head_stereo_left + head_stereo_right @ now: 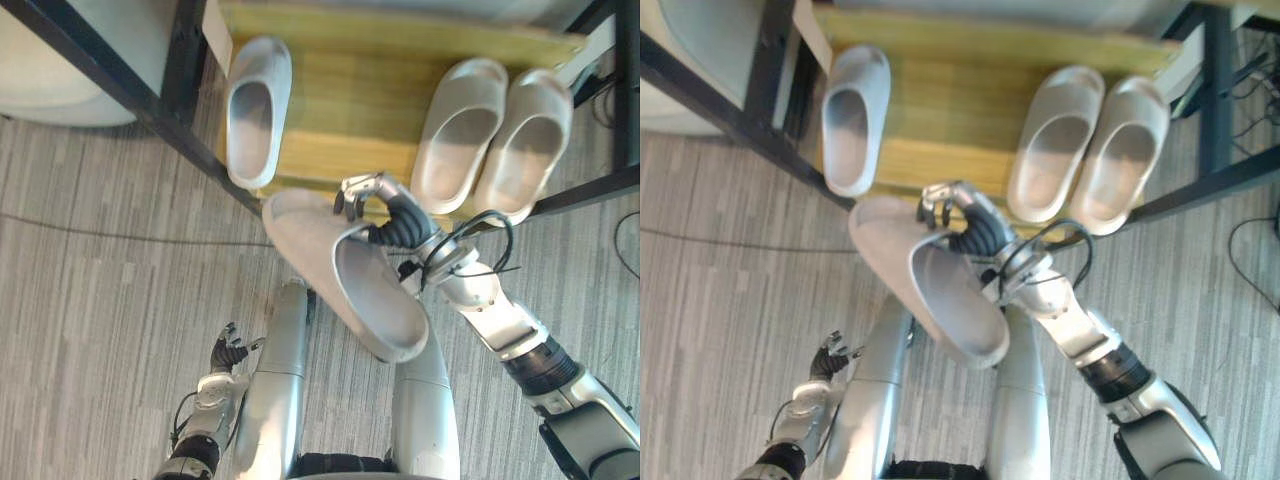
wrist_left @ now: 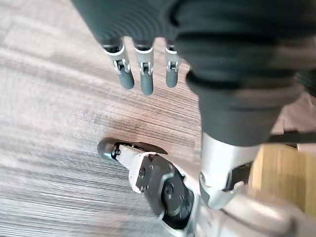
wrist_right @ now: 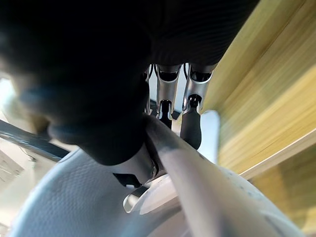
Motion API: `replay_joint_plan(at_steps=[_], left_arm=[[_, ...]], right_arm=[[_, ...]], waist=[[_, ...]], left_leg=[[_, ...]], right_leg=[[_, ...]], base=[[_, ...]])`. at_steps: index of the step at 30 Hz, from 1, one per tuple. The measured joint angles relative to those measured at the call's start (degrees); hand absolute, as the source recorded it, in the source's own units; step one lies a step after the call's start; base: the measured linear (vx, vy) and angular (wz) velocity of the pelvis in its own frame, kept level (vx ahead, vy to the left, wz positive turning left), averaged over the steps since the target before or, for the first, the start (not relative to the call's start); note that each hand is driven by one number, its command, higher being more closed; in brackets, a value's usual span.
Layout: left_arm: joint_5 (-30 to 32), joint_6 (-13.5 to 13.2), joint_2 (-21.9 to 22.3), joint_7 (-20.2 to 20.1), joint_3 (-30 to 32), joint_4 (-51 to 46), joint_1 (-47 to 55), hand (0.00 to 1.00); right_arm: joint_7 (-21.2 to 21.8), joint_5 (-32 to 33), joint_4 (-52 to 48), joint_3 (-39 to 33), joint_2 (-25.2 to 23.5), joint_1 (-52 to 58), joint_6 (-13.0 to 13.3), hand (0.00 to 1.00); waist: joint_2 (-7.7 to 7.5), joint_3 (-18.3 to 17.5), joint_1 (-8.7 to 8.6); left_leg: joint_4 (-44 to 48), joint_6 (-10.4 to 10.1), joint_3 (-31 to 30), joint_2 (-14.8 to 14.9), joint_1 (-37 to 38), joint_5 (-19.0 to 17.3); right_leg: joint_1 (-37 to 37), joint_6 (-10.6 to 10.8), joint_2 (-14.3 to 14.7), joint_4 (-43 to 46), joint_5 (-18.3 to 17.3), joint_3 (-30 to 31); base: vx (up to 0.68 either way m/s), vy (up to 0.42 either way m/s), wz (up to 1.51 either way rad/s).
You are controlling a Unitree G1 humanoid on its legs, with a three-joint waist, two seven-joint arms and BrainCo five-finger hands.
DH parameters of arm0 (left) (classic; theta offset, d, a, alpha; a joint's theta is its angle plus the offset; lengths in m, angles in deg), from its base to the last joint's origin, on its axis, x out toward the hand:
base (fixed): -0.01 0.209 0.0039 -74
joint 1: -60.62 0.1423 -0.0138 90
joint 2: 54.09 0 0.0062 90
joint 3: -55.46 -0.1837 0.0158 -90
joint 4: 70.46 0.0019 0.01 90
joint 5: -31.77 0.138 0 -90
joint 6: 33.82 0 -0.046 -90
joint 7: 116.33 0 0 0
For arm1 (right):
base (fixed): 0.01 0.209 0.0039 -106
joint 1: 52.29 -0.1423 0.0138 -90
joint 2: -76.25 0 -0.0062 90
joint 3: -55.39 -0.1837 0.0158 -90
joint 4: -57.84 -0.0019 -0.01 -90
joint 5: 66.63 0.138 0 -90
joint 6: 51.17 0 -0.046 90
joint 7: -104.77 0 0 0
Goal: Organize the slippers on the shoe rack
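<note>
Carpet (image 1: 100,300) fronts wooden shoe rack (image 1: 350,110); right hand (image 1: 380,205) clutches slipper (image 1: 330,255), left hand (image 1: 228,352) relaxed.

A pale rounded body (image 1: 60,95) sits at the far left; what it is cannot be told. The grey, finely streaked floor (image 1: 100,320) spreads out on its near side. A thin dark line (image 1: 100,228) crosses that floor near the pale body, and dark cables (image 1: 1252,70) lie well apart from it, on the opposite side.
</note>
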Motion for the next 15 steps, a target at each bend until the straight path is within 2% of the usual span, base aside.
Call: replay_joint_plan(at_steps=[5,7,8,10,15], left_arm=[[0.1,0.0,1.7,0.8,3.9,-5.3,0.6,0.0],[0.1,0.0,2.3,0.9,5.4,-6.9,0.6,0.0],[0.1,0.0,2.4,0.9,5.6,-7.1,0.6,0.0],[0.1,0.2,2.8,1.9,6.1,-8.3,0.6,0.0],[0.1,0.4,3.5,2.0,6.6,-10.3,0.7,0.0]], right_arm=[[-5.5,-4.3,0.0,-3.8,-2.7,-3.7,-2.1,1.0],[-9.4,-6.3,0.0,-7.3,-4.7,-5.8,-3.9,1.0],[-9.8,-6.6,0.0,-7.8,-5.0,-6.0,-4.2,1.0],[-13.6,-7.5,0.0,-11.8,-7.3,-7.5,-6.0,1.0],[-17.7,-10.6,0.0,-16.2,-10.5,-9.6,-7.7,1.0]], waist=[[-0.08,0.1,1.24],[-0.09,0.1,1.54],[-0.09,0.1,1.54],[-0.11,0.1,2.06],[-0.1,0.1,2.84]], left_leg=[[4.3,-1.0,-0.4,0.8,-5.7,-1.0],[5.6,-1.3,-0.6,1.0,-7.4,-1.3],[5.7,-1.3,-0.6,1.0,-7.5,-1.3],[6.4,-1.6,-0.8,1.0,-8.0,-1.4],[6.4,-1.7,-1.9,0.8,-8.5,-1.4]], right_leg=[[-6.2,-0.6,0.1,4.6,-1.0,-0.4],[-8.0,-0.6,0.1,6.2,-1.3,-0.5],[-8.1,-0.7,0.1,6.3,-1.4,-0.5],[-8.6,-0.8,0.0,7.2,-1.9,-0.7],[-8.5,-1.1,-0.2,7.2,-2.2,-1.9]], base=[[-0.03,-0.03,-0.08],[0.0,-0.01,-0.02],[0.0,0.0,0.0],[0.0,-0.013,0.02],[0.02,-0.016,0.06]])
